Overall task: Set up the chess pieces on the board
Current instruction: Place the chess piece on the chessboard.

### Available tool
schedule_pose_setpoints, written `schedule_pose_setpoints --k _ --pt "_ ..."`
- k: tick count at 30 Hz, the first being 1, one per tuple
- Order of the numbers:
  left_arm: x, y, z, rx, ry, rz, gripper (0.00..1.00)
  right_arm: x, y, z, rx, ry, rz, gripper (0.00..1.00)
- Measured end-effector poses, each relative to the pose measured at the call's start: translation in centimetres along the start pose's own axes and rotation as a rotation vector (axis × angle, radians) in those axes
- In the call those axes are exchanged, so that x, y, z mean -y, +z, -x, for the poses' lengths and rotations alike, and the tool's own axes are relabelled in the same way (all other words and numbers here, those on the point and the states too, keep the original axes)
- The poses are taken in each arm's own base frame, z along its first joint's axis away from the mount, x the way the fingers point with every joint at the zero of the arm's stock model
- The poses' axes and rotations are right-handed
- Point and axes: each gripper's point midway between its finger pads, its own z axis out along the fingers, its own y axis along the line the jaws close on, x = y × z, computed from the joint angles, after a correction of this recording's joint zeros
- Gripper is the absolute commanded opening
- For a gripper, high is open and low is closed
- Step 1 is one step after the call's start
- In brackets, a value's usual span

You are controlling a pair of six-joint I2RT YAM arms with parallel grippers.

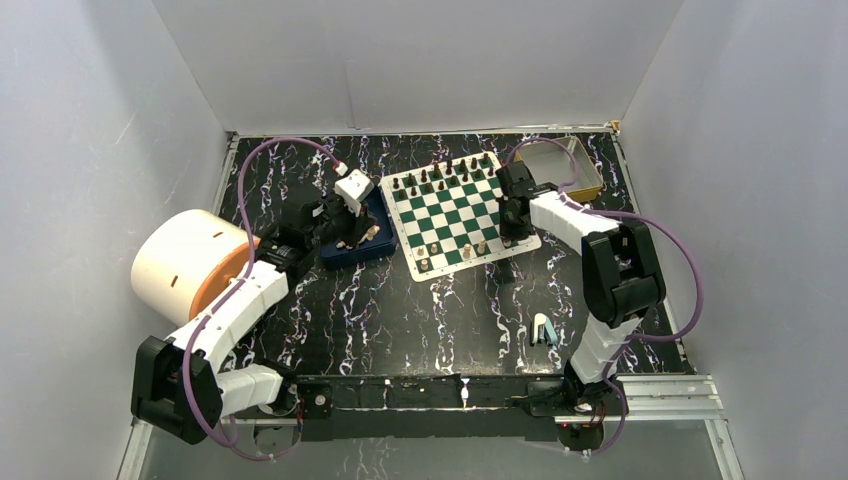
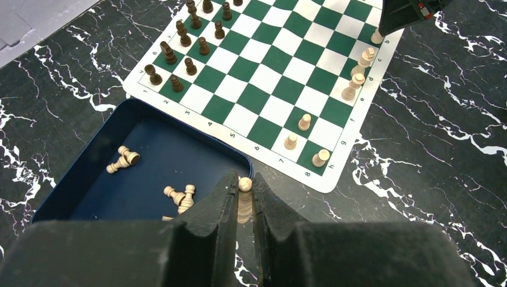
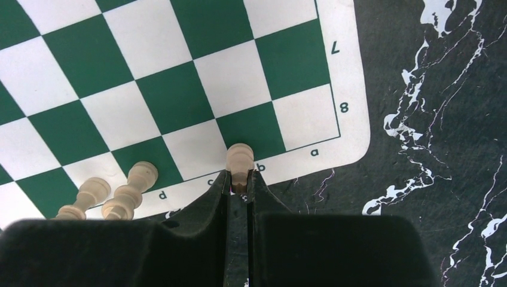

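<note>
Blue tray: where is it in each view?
Top external: the blue tray sits left of centre, beside the board.
Left wrist: lower left, with loose cream pieces inside.
Right wrist: not in it.
Shared landmark: the green-and-white board, in all three views.

Grey walls (image 1: 420, 60) (plain) enclose black marbled tabletop (image 1: 400, 310).
</note>
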Motion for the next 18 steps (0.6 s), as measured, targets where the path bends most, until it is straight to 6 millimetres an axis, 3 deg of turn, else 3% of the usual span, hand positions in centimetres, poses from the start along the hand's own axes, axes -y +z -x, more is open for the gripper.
schedule_pose_setpoints --k 18 --pt "0.08 -0.02 -0.18 -0.007 0.008 -0.003 0.0 0.34 1.03 0.28 -0.016 -0.015 -0.036 0.16"
